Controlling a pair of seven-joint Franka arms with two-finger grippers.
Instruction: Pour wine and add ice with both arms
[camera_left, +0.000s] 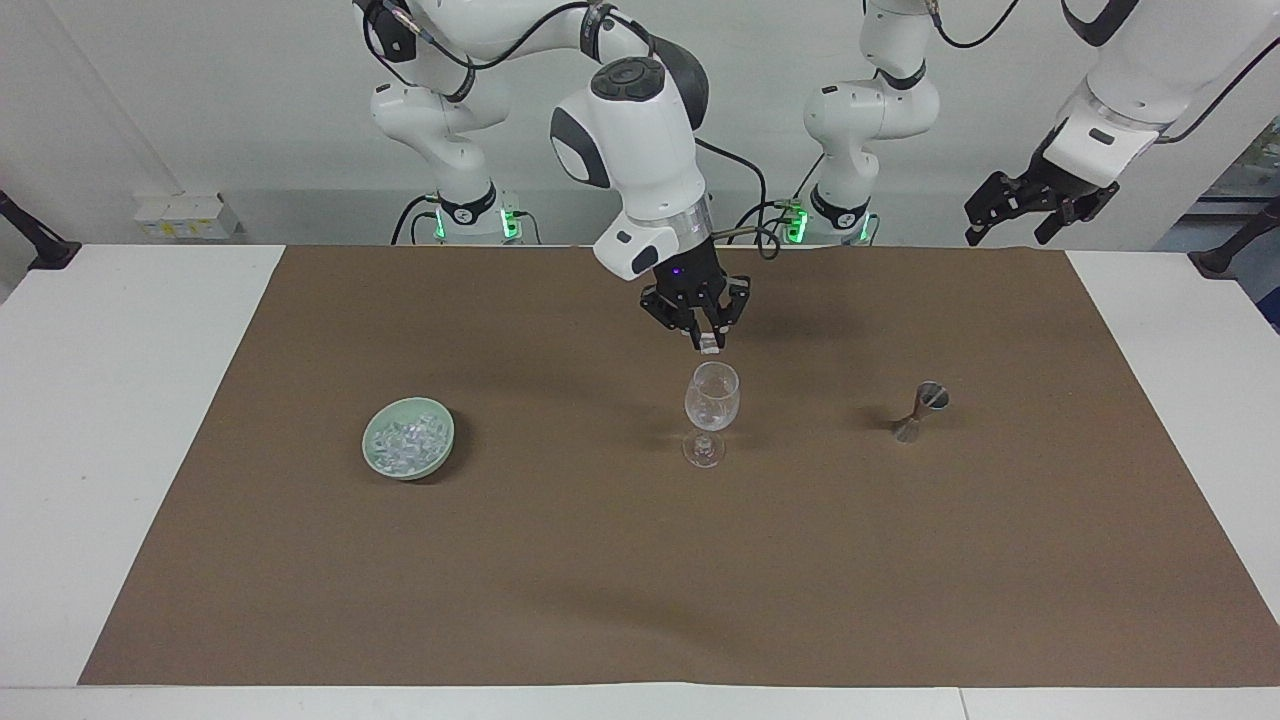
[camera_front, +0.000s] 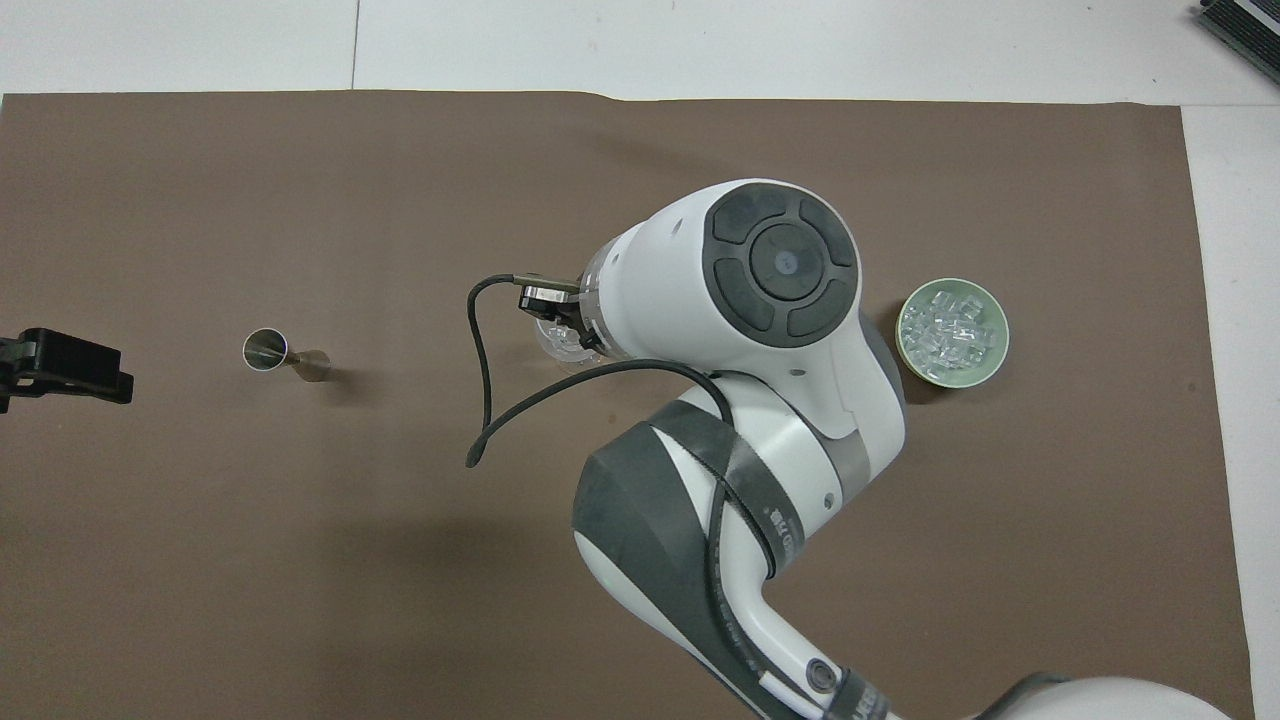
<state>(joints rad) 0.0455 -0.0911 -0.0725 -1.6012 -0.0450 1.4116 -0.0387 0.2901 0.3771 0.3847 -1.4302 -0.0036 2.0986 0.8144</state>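
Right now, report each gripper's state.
Left gripper: open, empty, waiting at the left arm's end of the table.
Right gripper: shut on an ice cube, over the wine glass.

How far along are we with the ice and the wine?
Done: nothing yet, the glass still seems empty. In hand: the right gripper holds an ice chunk just above its rim, not yet dropped. Left: the jigger stands untouched, and the left gripper waits, open, over the mat's edge.
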